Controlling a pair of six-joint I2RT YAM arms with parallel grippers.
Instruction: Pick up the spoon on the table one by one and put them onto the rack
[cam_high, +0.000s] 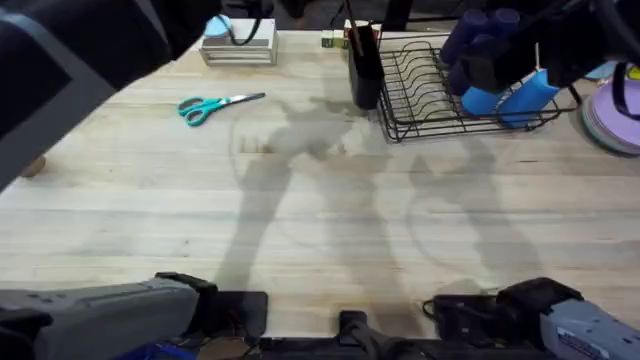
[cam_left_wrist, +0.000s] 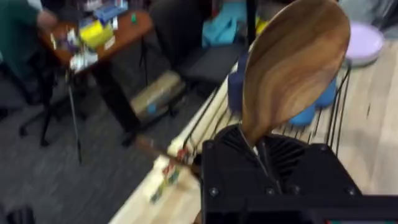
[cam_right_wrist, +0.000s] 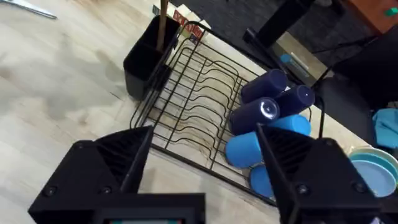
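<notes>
In the left wrist view, a brown wooden spoon (cam_left_wrist: 295, 62) stands bowl-up, and my left gripper (cam_left_wrist: 264, 146) is shut on its handle, beside the rack. The black wire rack (cam_high: 440, 95) sits at the table's far right, with its tall black utensil holder (cam_high: 365, 65) on its left side. In the right wrist view, a second wooden handle (cam_right_wrist: 163, 25) sticks up out of the holder (cam_right_wrist: 146, 59). My right gripper (cam_right_wrist: 205, 149) hangs open above the rack, with nothing between its fingers.
Blue and dark-blue cups (cam_right_wrist: 267, 118) lie in the rack's right half. Teal-handled scissors (cam_high: 215, 105) lie on the table (cam_high: 300, 220) at the far left, near a white stacked box (cam_high: 238, 42). Stacked plates (cam_high: 615, 115) sit right of the rack.
</notes>
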